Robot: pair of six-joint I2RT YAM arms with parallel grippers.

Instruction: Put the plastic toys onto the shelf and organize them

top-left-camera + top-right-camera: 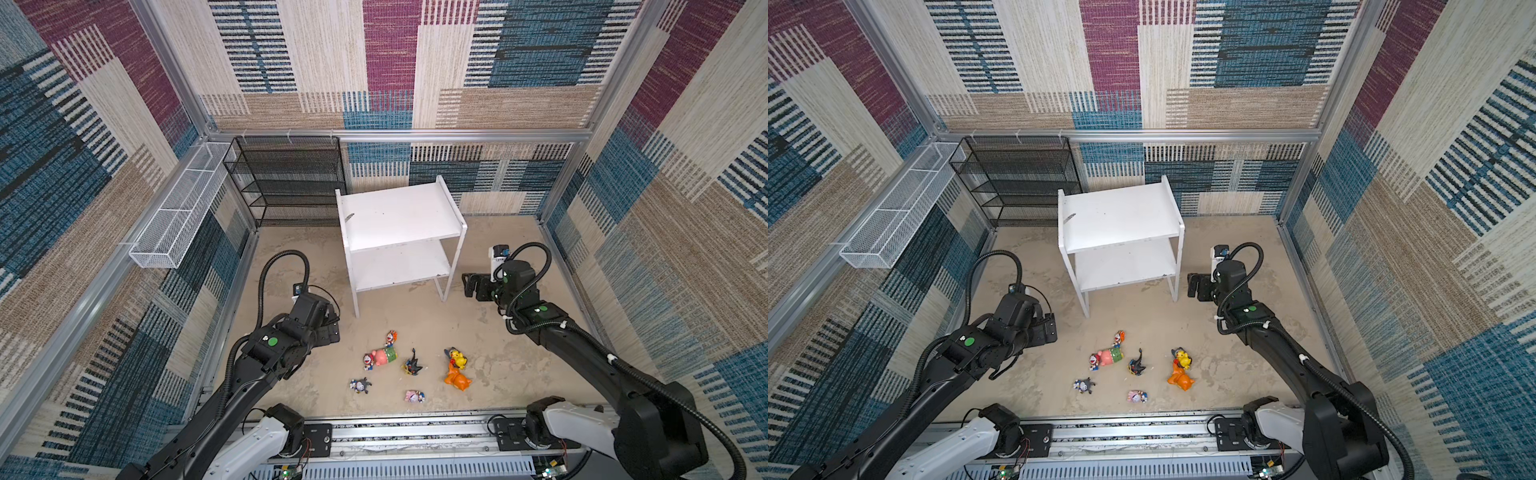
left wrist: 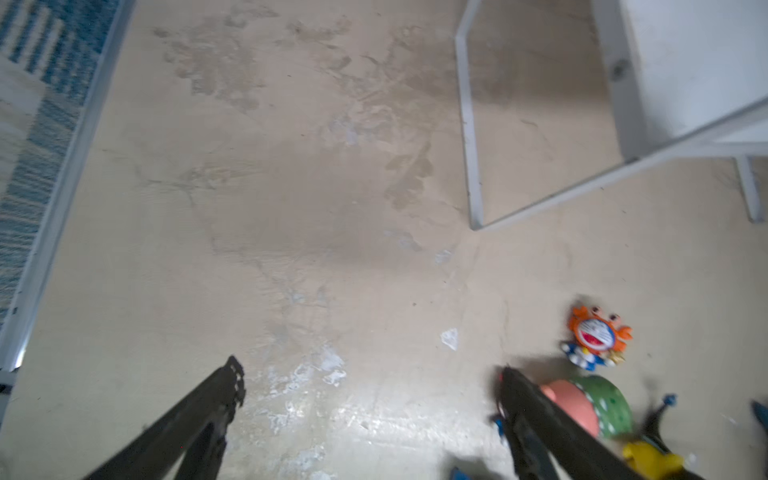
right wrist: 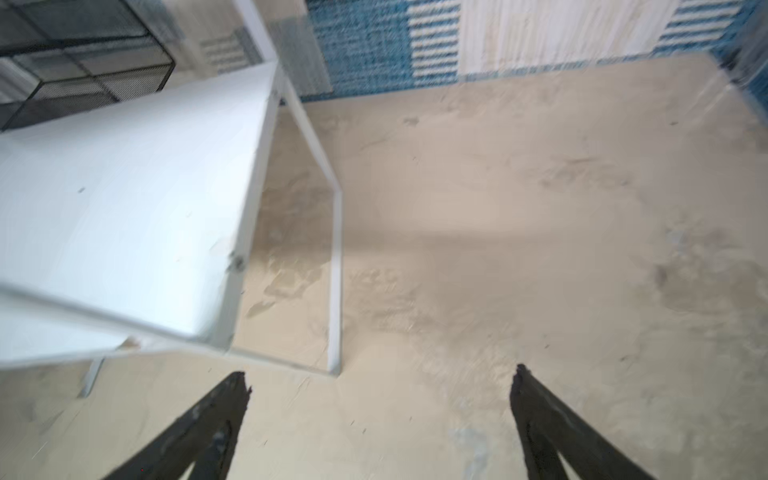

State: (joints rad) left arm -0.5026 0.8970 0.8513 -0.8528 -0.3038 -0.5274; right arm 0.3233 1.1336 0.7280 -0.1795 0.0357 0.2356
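Shelf stands mid-floor. Toys lie scattered on the floor at its six o'clock. Left gripper, jaws spread, hangs at the toys' ten o'clock. Right gripper, jaws spread, hangs at the shelf's four o'clock.

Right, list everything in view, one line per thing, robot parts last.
shelf: one, white, two tiers, mid-floor toward the back wall
plastic toys: eight, mixed colours, scattered on the floor in front of the shelf, none on it
mesh rack: one, black, back left corner
wire basket: one, white, along the left wall
left claw: one, black, open, over the floor left of the toys
right claw: one, black, open, by the shelf's right front leg
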